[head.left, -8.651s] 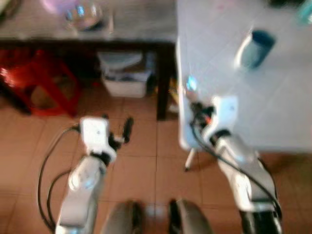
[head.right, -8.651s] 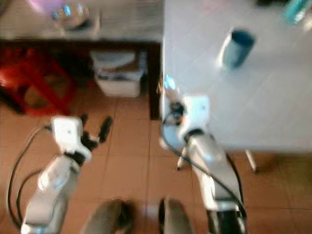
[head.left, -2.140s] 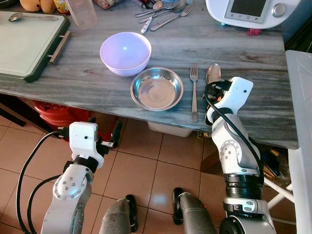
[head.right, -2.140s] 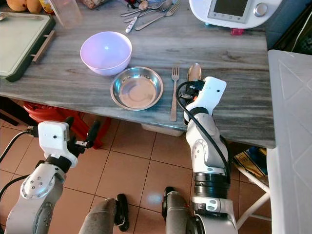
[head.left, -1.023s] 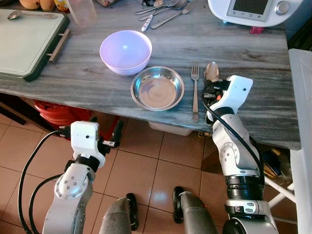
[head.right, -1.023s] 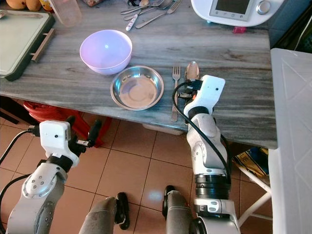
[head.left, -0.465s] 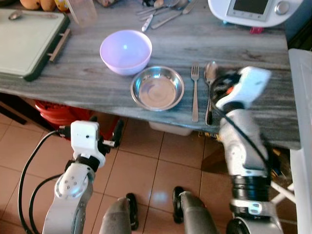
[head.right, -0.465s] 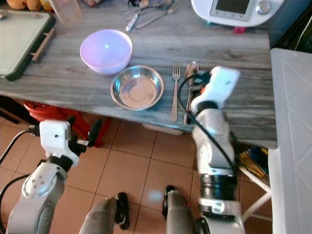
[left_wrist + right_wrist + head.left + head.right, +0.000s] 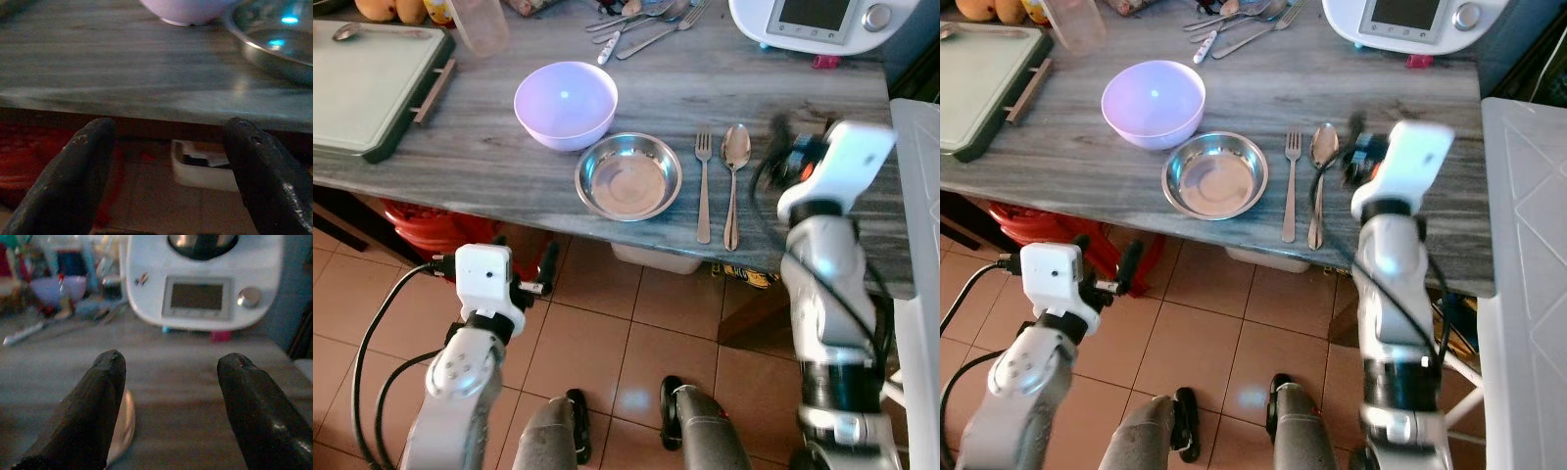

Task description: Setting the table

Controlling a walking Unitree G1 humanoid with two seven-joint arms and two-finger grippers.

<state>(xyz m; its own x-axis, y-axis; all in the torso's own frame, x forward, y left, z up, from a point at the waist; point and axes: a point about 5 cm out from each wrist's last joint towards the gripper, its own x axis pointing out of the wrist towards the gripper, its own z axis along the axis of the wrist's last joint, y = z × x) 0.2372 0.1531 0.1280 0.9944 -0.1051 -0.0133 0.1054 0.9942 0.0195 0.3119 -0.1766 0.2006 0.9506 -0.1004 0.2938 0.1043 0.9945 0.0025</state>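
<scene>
The right gripper (image 9: 168, 396) hangs above the grey stone table (image 9: 822, 108), its two black fingers (image 9: 93, 406) spread wide with nothing between them. From the head camera its wrist is blurred, so its exact height over the top is hard to judge. The spoon (image 9: 734, 181) lies free on the table at about 9 o'clock from the gripper, bowl pointing away from the robot, handle toward the near edge. Just beside the spoon at 9 o'clock lies the fork (image 9: 703, 186), parallel to it, not touching. Further toward 9 o'clock sits the steel dish (image 9: 628, 177), and at 11 o'clock from that, touching or nearly so, the lilac bowl (image 9: 566, 104). At 12 o'clock from the gripper stands a white kitchen machine (image 9: 203, 279) with a screen and knob.

The left gripper (image 9: 168, 171) hangs below the table edge, fingers wide apart and empty.
</scene>
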